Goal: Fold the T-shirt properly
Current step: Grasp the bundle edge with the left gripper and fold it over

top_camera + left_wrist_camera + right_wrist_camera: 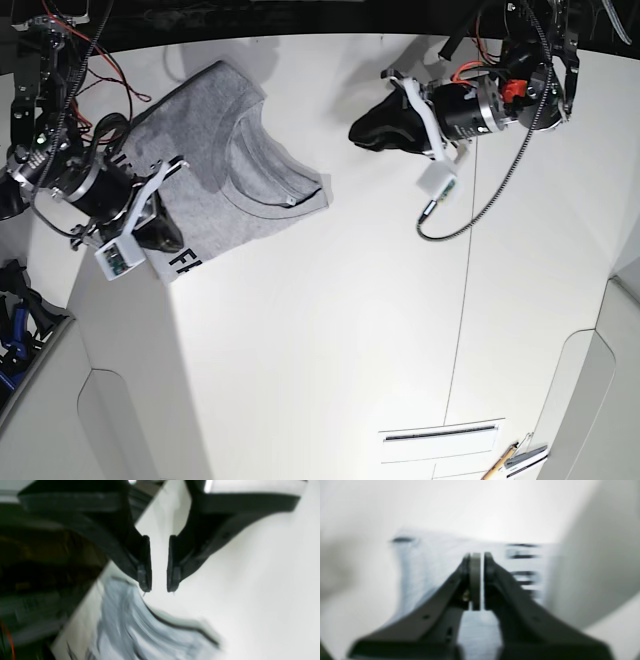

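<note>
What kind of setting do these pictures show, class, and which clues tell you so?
Probably a robotics lab or test bench, not a home. A white table carries a grey T-shirt, and two arms with exposed wiring end in the left gripper and right gripper.

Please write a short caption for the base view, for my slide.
Two arms over a white table: right gripper at the grey T-shirt, left gripper apart.

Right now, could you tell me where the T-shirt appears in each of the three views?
Left wrist: T-shirt at bottom centre, below the left hand.
Right wrist: T-shirt across the middle, behind the right hand.
Base: T-shirt at upper left.
Shared landmark: white table.
</note>
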`<state>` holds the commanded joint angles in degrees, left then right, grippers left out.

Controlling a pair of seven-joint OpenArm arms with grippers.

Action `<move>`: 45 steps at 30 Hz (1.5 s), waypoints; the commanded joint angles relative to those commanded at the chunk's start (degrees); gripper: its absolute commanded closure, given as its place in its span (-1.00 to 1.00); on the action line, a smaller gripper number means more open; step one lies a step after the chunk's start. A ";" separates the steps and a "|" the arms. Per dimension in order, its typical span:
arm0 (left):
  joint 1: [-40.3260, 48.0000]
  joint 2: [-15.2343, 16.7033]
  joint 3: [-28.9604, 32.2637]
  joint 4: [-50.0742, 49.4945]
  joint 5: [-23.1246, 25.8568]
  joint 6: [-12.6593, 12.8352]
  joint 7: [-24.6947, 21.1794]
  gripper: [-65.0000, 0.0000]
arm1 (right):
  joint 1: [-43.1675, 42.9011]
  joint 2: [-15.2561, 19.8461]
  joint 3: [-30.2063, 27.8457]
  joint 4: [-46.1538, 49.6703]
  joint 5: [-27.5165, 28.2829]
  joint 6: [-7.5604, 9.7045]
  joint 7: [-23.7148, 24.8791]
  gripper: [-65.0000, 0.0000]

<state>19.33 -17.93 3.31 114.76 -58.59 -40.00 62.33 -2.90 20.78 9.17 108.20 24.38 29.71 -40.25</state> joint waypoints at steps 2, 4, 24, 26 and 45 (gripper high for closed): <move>-0.57 0.00 5.79 0.00 1.75 0.00 -1.97 0.99 | 1.75 0.02 3.19 -0.46 -0.52 0.02 -0.24 1.00; -1.75 0.33 12.20 -0.02 7.41 0.00 -6.19 1.00 | 4.02 0.07 4.66 -2.32 -2.43 0.02 -0.28 1.00; -9.20 16.98 28.87 -15.45 31.87 1.43 -14.88 1.00 | 21.92 -0.02 3.26 -38.97 3.10 3.10 2.60 1.00; -9.97 17.00 28.87 -16.41 31.87 1.43 -15.54 1.00 | 21.90 0.00 2.03 -39.71 3.08 3.10 2.84 1.00; -11.72 18.21 28.87 -18.95 37.48 2.94 -20.06 1.00 | 21.46 0.04 -8.92 -40.87 1.29 3.08 2.93 1.00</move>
<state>7.62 0.27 32.18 95.81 -21.10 -37.06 42.26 18.57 20.82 0.25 67.33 25.67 32.80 -37.32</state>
